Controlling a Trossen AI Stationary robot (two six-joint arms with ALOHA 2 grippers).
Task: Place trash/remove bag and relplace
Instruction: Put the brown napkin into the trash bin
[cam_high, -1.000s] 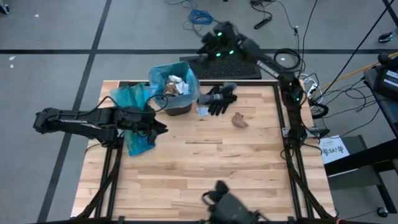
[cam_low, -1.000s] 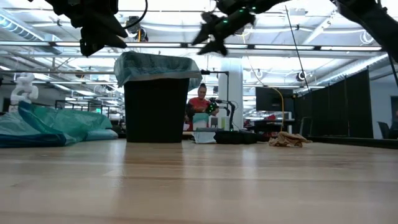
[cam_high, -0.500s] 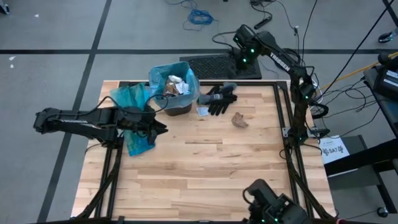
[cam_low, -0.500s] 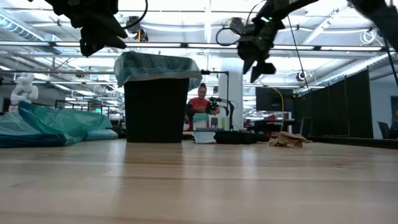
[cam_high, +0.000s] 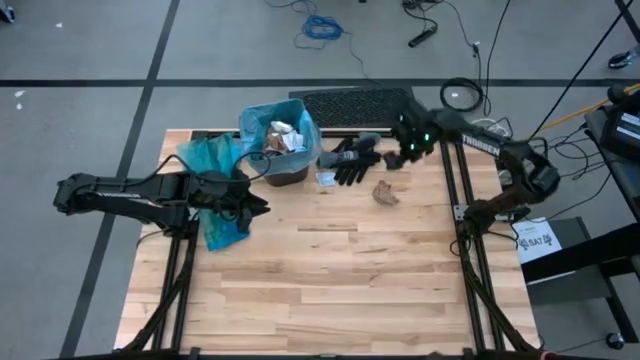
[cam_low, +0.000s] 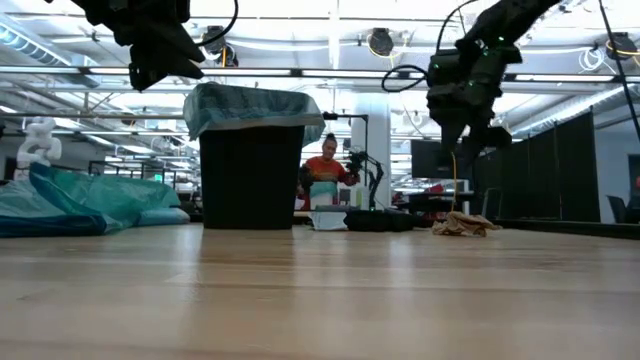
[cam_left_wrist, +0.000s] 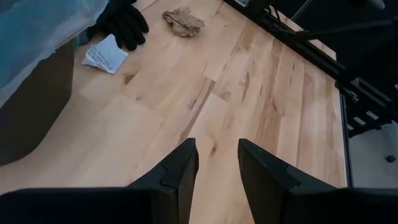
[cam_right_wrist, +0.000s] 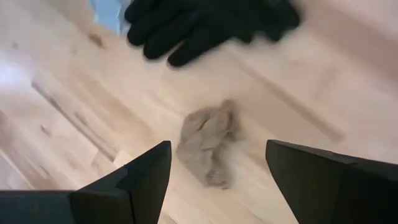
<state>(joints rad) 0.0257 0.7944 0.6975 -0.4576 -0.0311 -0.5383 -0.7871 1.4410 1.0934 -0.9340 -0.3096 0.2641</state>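
Bin (cam_high: 283, 160) left of gloves (cam_high: 352, 160); scrap (cam_high: 384, 192) just right, nearer table front.

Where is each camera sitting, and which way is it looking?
High view: above the table, looking straight down; both arms show.
Low view: at tabletop height, looking level at the bin; both arms hang in from above.
Left wrist view: on the left arm, looking past the left claw across the wood.
Right wrist view: past the open right claw at the brown paper scrap.
Shared: all four show that scrap.
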